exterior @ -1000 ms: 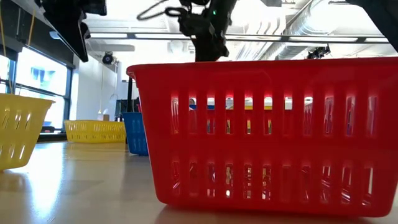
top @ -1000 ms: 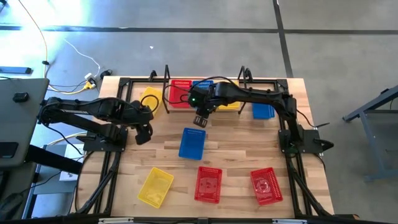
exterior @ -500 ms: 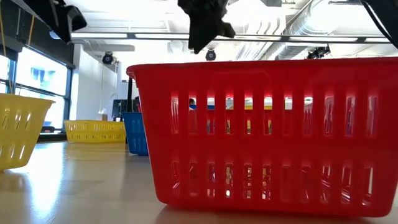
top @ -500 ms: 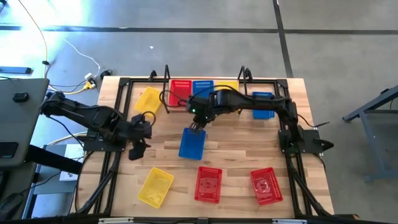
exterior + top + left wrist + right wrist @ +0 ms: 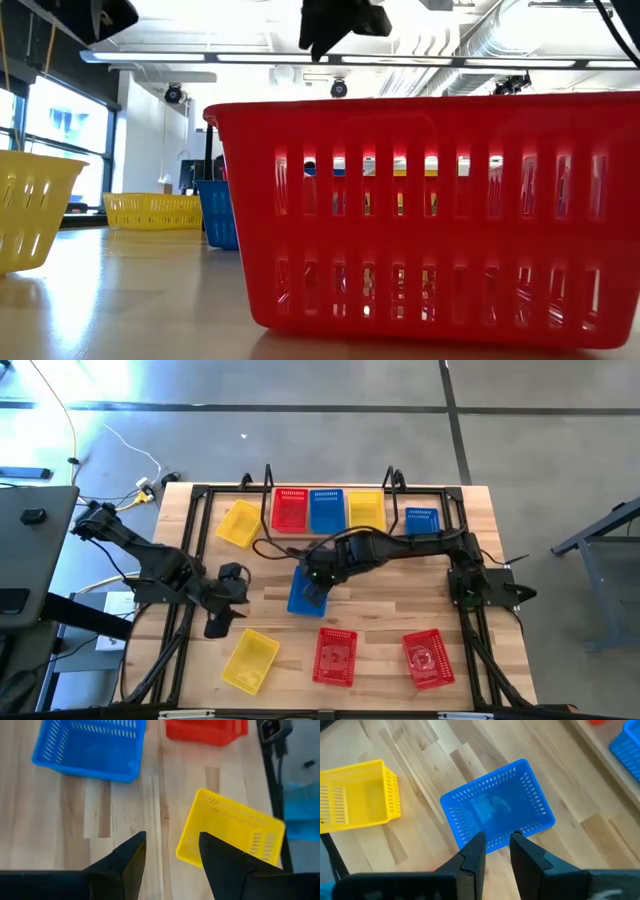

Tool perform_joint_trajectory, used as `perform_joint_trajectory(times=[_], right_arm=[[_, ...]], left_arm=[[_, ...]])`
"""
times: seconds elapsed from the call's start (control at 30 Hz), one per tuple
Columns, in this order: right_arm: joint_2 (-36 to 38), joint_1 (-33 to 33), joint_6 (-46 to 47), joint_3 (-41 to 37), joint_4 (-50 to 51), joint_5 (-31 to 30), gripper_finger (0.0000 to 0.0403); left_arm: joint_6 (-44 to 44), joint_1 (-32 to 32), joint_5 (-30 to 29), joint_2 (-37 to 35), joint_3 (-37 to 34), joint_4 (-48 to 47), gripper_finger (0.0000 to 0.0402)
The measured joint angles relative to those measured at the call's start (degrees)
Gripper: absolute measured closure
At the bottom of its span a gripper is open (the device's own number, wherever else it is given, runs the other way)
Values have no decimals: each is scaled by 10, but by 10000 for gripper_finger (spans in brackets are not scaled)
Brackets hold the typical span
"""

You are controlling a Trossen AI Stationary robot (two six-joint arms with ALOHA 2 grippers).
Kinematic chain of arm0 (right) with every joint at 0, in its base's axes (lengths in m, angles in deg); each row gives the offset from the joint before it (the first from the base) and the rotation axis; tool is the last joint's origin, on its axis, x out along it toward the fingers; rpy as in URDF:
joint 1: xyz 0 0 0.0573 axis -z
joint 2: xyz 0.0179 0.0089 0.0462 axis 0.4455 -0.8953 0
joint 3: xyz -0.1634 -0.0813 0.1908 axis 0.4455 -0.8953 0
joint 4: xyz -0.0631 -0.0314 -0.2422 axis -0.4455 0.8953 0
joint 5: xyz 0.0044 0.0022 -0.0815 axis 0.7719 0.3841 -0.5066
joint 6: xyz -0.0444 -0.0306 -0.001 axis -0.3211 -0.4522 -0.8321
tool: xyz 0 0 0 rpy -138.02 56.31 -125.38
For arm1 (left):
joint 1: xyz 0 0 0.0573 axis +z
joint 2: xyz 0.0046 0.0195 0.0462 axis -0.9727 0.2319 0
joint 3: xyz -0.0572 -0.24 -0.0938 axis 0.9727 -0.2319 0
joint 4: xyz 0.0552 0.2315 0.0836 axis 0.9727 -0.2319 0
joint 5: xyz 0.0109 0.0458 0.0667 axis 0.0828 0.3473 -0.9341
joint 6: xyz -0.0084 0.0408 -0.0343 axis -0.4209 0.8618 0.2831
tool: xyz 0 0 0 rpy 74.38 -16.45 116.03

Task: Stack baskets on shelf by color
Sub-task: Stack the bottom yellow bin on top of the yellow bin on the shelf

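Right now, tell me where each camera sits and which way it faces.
High view: above the table, facing down at a slant; both arms, left hand and right hand, and the shelf.
Low view: at tabletop height, facing level across; a red basket fills it, arms enter from above.
Left wrist view: on the left arm, facing down past its open fingers at a yellow basket.
Right wrist view: on the right arm, over the loose blue basket.
Shared: that blue basket also shows in the high view.

A red basket (image 5: 420, 210) (filling the low view) hides the shelf.
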Motion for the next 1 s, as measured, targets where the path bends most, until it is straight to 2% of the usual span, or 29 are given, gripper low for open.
perform_joint_trajectory(times=[0.3, 0.53, 0.73, 1.0], right_arm=[[0, -39, 60, -1, 3, -8, 327], [0, -59, 102, -1, 18, -8, 327], [0, -75, 128, -1, 37, -32, 327], [0, -78, 148, -1, 59, -33, 327]], left_arm=[[45, -12, 9, 88, 0, 23, 227], [87, -12, 37, 150, 0, 63, 227], [108, -12, 51, 191, 0, 86, 227], [125, -11, 72, 222, -1, 98, 227]])
